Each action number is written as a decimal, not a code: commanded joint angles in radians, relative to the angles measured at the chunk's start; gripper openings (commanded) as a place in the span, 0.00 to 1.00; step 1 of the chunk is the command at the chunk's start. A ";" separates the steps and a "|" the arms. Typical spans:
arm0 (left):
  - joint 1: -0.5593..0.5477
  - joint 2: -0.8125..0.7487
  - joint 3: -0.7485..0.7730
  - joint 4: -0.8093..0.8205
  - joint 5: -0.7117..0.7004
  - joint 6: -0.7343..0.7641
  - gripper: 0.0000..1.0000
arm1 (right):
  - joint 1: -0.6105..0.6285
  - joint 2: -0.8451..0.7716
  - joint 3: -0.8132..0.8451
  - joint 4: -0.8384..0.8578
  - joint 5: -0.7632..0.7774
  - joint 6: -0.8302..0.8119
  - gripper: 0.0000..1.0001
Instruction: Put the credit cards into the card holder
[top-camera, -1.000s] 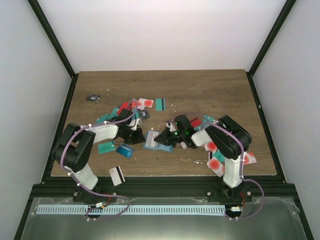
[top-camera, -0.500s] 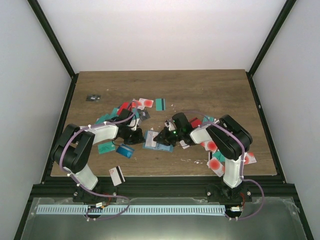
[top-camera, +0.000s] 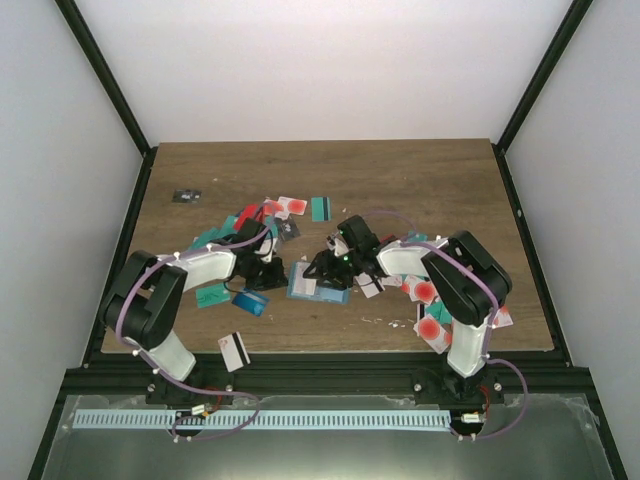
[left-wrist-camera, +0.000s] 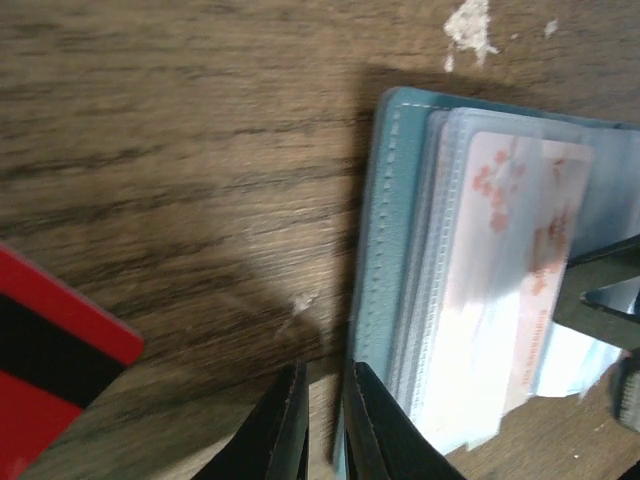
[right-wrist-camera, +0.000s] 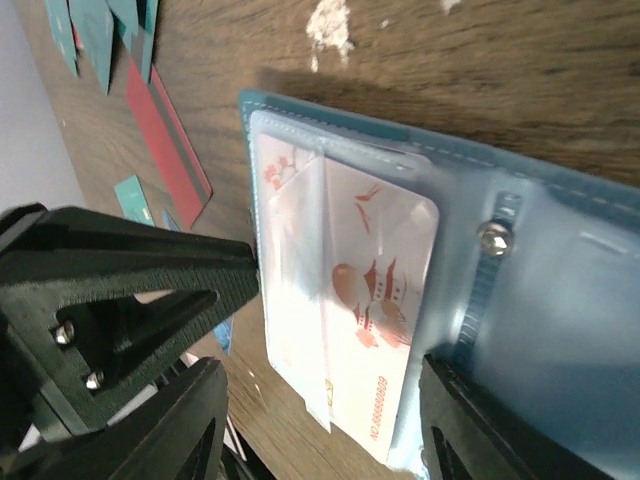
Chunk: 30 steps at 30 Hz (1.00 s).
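Brown wood-grain worktop (top-camera: 420, 175) enclosed by plain white walls (top-camera: 330, 70) at the back and both sides, with black frame posts (top-camera: 105, 75) at the corners. A grey metal ledge (top-camera: 320, 440) runs along its near edge under even, diffuse light.

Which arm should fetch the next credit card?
Right. The right gripper is open and free, with loose credit cards near that arm; the left gripper is shut on the card holder edge.
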<state>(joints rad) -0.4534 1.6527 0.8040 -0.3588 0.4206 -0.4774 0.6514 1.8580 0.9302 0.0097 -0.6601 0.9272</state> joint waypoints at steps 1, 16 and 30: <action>-0.002 -0.022 -0.013 -0.124 -0.099 -0.012 0.14 | 0.008 -0.031 0.028 -0.172 0.032 -0.058 0.58; -0.001 -0.275 0.037 -0.411 -0.239 -0.066 0.54 | 0.013 -0.149 0.055 -0.323 0.073 -0.137 0.76; -0.001 -0.562 0.019 -0.799 -0.365 -0.270 0.52 | 0.184 -0.318 0.076 -0.343 0.111 -0.170 0.85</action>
<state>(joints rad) -0.4534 1.1435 0.8257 -1.0248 0.1040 -0.6552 0.7502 1.5887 0.9901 -0.3855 -0.5423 0.7559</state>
